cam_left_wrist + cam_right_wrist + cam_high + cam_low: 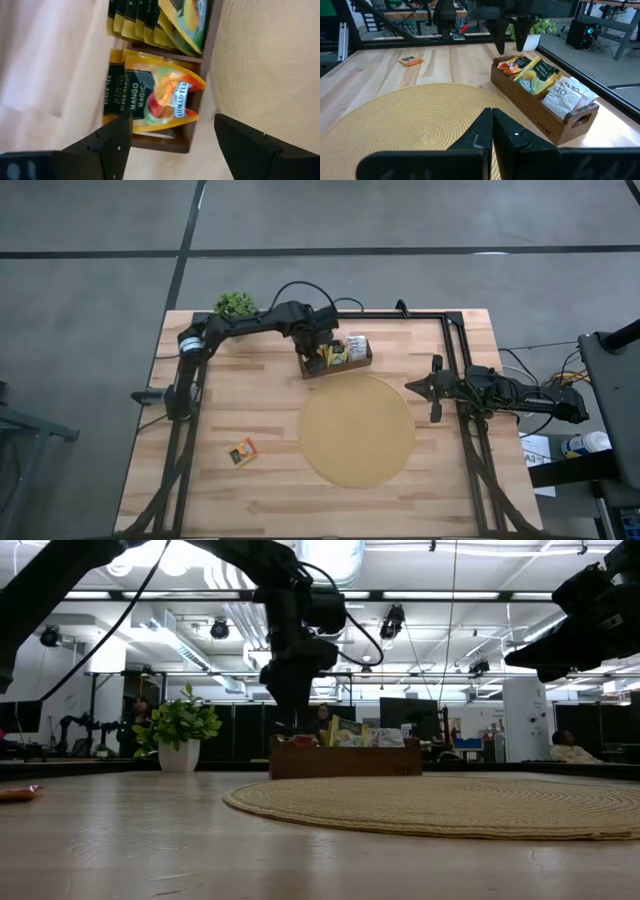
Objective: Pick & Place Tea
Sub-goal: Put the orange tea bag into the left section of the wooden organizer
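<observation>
1. While the left gripper (322, 352) hangs over the left end of the wooden tray (338, 367), its fingers (107, 145) stand spread wide with nothing between them
2. Below those fingers, the end slot holds upright yellow sachets with dark labels (150, 95) (one reads "Mango Magic"); the next slot holds more yellow-green sachets (165, 22)
3. White sachets (567, 95) fill the slot at the tray's other end
4. One orange-red sachet (243, 450) lies flat on the bare table (230, 390), well apart from the tray and left of the round woven mat (357, 430)
5. Over the table's right side, just beside the mat's rim, the right gripper (412, 387) hovers with its fingers (490, 127) pressed together, empty
6. A small potted plant (234, 304) stands at the table's far edge
</observation>
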